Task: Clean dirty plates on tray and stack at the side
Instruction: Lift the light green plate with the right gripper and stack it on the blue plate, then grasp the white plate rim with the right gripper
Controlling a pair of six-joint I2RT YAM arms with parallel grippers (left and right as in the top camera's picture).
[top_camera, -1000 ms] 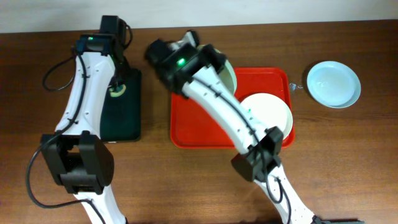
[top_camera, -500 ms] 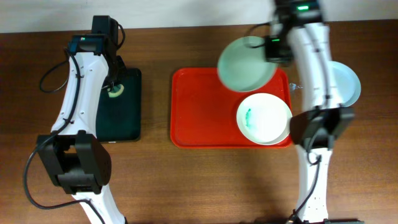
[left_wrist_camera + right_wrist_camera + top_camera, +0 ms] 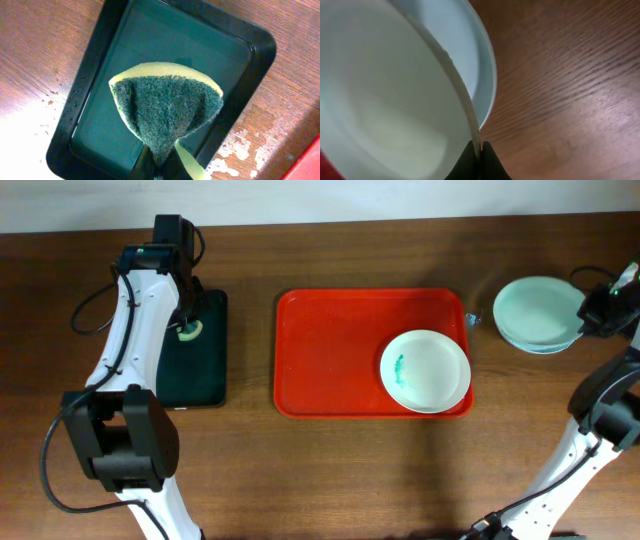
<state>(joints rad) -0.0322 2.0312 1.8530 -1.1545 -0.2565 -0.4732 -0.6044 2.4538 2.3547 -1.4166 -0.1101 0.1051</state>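
The red tray (image 3: 330, 350) lies mid-table with the white plate (image 3: 425, 370) on its right part, a teal smear on it. My right gripper (image 3: 592, 313) is shut on the rim of the mint green plate (image 3: 535, 310), holding it over the light blue plate (image 3: 545, 345) right of the tray. In the right wrist view the green plate (image 3: 385, 100) fills the left, the blue plate (image 3: 470, 65) lies under it, and my fingers (image 3: 479, 155) pinch the green rim. My left gripper (image 3: 160, 167) is shut on a green and yellow sponge (image 3: 165, 110), also seen overhead (image 3: 187, 330).
A black rectangular tray (image 3: 195, 350) lies left of the red tray, under the sponge; it also shows in the left wrist view (image 3: 235, 45). Bare wooden tabletop surrounds everything. Light glares off the wood by the black tray (image 3: 235, 150).
My right arm swung the mint green plate from above the red tray to the right, down over the light blue plate. The left arm and sponge came down slightly.
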